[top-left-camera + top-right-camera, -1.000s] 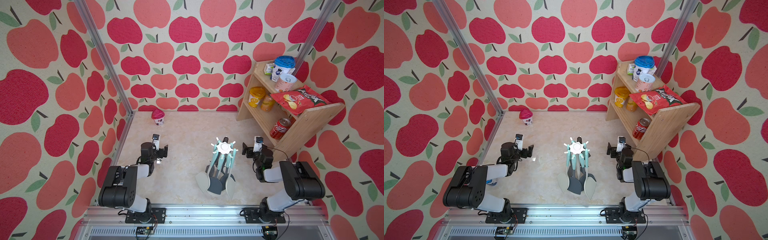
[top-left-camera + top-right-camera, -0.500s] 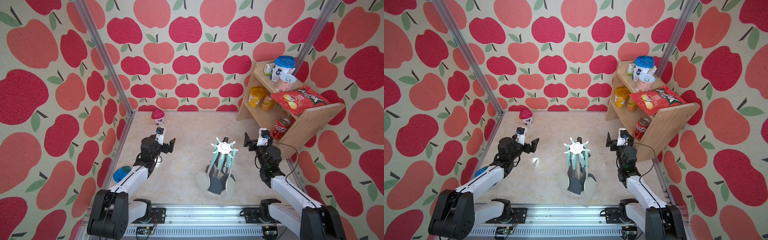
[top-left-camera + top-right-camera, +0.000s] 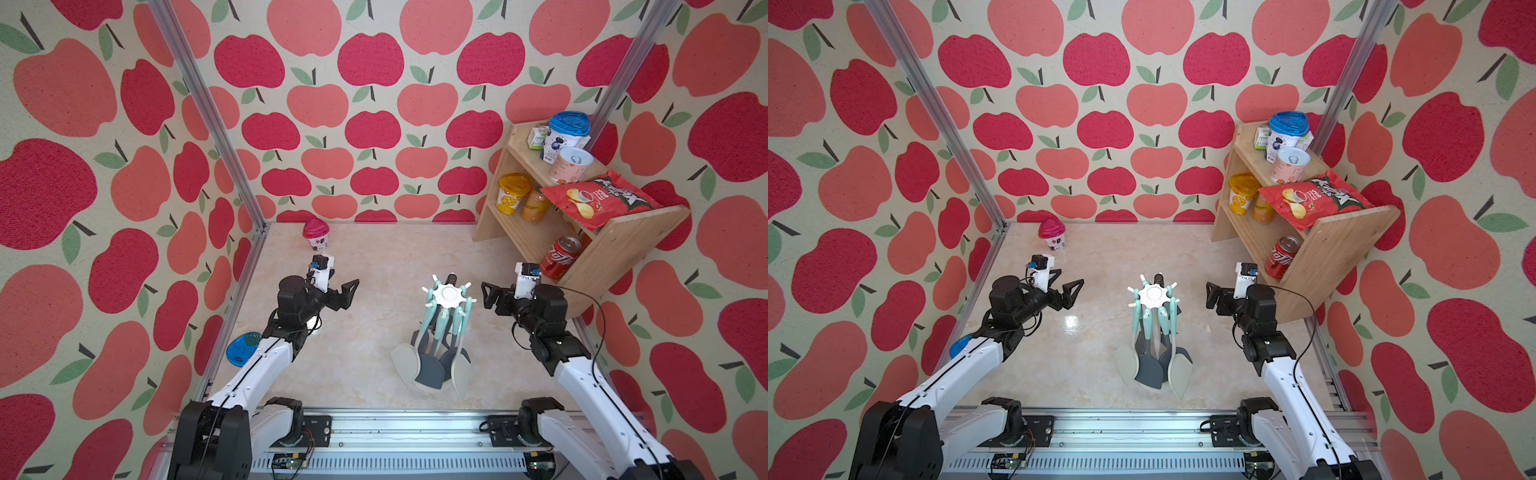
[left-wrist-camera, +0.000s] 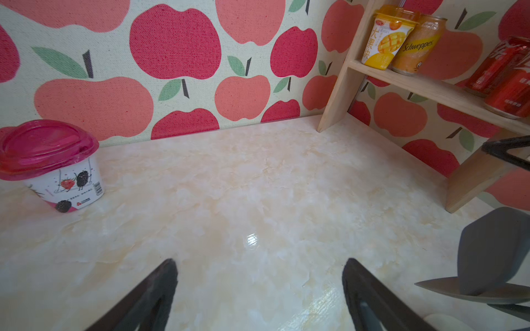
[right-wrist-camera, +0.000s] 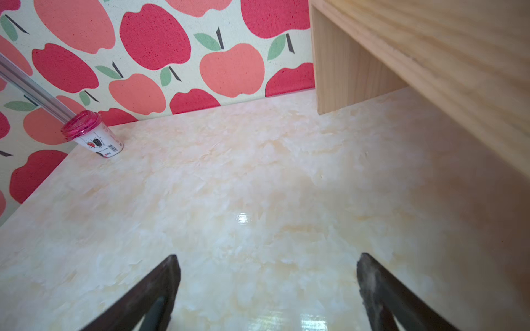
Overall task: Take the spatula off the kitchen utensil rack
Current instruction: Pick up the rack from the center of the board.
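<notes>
The cream-white kitchen utensil rack with a star-shaped hook top [image 3: 446, 293] stands on the beige marbled worktop [image 3: 374, 257], near its front edge. The dark grey teal-handled spatula [image 3: 430, 369] hangs from it. The left hand [image 3: 343, 291] and the right hand [image 3: 490, 293] flank the rack, jaws wide apart and empty.

"Schweppes" stands on the orange can [image 4: 417, 45]; Chinese characters mark the yellow cup [image 4: 385, 43].

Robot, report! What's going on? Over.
Left gripper, right gripper open, empty. Spatula on kitchen utensil rack, untouched. Path clear.
</notes>
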`<state>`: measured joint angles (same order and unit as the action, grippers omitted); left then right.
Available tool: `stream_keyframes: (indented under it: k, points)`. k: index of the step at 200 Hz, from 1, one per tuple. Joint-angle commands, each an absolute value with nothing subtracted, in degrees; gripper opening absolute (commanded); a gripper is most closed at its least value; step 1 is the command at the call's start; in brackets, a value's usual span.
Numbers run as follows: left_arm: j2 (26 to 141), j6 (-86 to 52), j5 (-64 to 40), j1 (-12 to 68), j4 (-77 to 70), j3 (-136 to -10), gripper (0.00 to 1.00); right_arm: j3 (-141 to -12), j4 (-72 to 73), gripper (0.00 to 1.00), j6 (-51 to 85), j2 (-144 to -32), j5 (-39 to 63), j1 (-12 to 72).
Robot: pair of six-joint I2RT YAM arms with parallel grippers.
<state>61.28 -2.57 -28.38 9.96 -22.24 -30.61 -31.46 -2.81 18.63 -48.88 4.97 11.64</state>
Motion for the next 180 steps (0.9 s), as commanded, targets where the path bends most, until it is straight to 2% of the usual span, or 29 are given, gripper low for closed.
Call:
stream_keyframes:
  k: [1,61,108,180]
  points:
    - [59.30,-4.17,-32.41,10.69,-22.70,-29.96,0.92,-34.53,-13.11,0.99,24.57,-50.35,13.05,11.87]
    - [56.82,-5.54,-37.14,12.72,-28.04,-25.73,0.87,-34.06,-14.68,0.95,33.93,-57.93,23.61,14.46]
    - [53.66,-4.72,-38.90,16.28,-31.93,-21.84,0.82,-31.76,-10.02,0.94,35.69,-63.55,20.72,22.47]
    - [46.57,0.86,-37.90,27.51,-26.73,-23.20,0.78,-28.72,-6.94,0.93,37.12,-63.49,19.34,23.71]
